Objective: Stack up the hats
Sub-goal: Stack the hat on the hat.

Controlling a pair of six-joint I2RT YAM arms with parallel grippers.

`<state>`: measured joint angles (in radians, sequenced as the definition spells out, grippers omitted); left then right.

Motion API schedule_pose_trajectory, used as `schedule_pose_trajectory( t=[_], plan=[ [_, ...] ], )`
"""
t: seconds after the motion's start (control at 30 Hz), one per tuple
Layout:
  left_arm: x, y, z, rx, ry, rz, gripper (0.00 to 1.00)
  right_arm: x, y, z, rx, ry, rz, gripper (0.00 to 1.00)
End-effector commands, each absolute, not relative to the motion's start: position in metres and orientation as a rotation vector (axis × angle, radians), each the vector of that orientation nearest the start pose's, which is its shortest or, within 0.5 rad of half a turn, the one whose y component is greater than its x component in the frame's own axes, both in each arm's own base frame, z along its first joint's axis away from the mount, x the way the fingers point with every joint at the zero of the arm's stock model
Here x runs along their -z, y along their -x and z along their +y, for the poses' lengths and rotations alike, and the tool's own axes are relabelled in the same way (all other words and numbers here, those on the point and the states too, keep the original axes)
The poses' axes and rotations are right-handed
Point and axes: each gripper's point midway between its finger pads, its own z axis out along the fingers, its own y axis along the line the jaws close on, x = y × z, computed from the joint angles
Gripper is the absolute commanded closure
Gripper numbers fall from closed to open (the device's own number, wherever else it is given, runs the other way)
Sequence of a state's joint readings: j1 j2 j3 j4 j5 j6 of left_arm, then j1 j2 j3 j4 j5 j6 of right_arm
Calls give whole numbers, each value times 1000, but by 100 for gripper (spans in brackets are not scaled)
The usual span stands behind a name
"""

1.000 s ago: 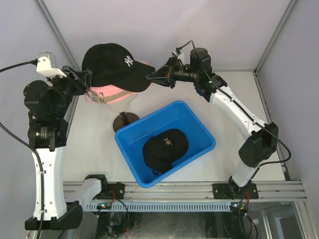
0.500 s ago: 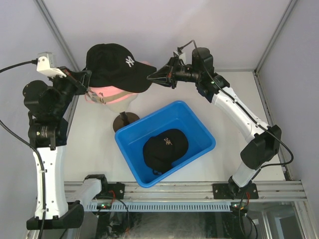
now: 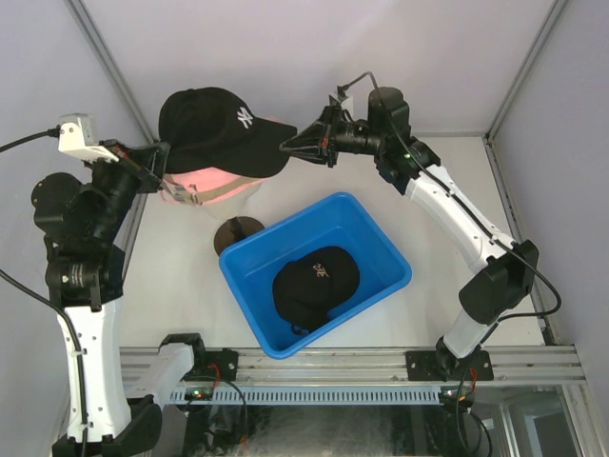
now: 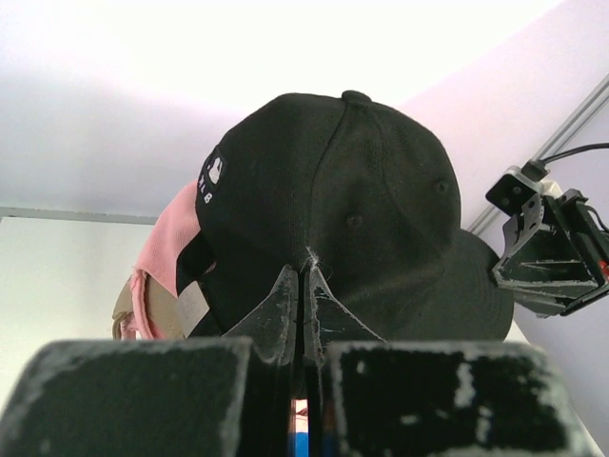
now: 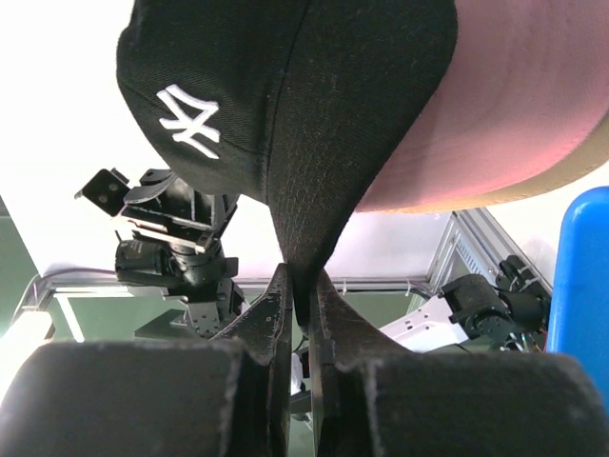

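A black hat with a white NY logo (image 3: 211, 124) tops a pile with a pink hat (image 3: 214, 181) and a tan hat (image 4: 128, 307) under it. My left gripper (image 3: 160, 157) is shut, its tips (image 4: 304, 274) pinching the black hat's (image 4: 352, 190) rear edge. My right gripper (image 3: 293, 148) is shut on that hat's brim tip (image 5: 303, 249). The pink brim (image 5: 514, 105) shows beneath the black one in the right wrist view. A second black hat with a small orange mark (image 3: 316, 279) lies in the blue bin (image 3: 381, 249).
The pile sits on a beige mannequin head (image 3: 253, 193) with a brown base (image 3: 238, 228), just left of the bin's far corner. Frame posts and walls stand close behind and beside both arms. The rail runs along the near edge.
My left gripper has closed on the back of the black NY hat, and the left arm has shifted a little to the left. The right gripper has kept its hold on the brim.
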<state>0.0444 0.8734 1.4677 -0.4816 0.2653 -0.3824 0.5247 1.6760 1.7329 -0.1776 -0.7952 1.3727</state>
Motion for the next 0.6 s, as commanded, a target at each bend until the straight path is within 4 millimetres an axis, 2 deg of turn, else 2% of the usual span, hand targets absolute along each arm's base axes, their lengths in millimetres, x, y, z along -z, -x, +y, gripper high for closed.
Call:
schedule_pose_trajectory(
  t=[0.0, 0.27, 0.57],
  plan=[
    [-519, -247, -43, 439, 105, 1370, 100, -447, -322, 350, -1939, -113, 2075, 100],
    [-527, -247, -40, 424, 112, 1358, 100, -456, -336, 357, -1956, -85, 2074, 100],
    [-545, -241, -19, 320, 171, 1290, 100, -472, -339, 370, -1996, 12, 2034, 100]
  ],
)
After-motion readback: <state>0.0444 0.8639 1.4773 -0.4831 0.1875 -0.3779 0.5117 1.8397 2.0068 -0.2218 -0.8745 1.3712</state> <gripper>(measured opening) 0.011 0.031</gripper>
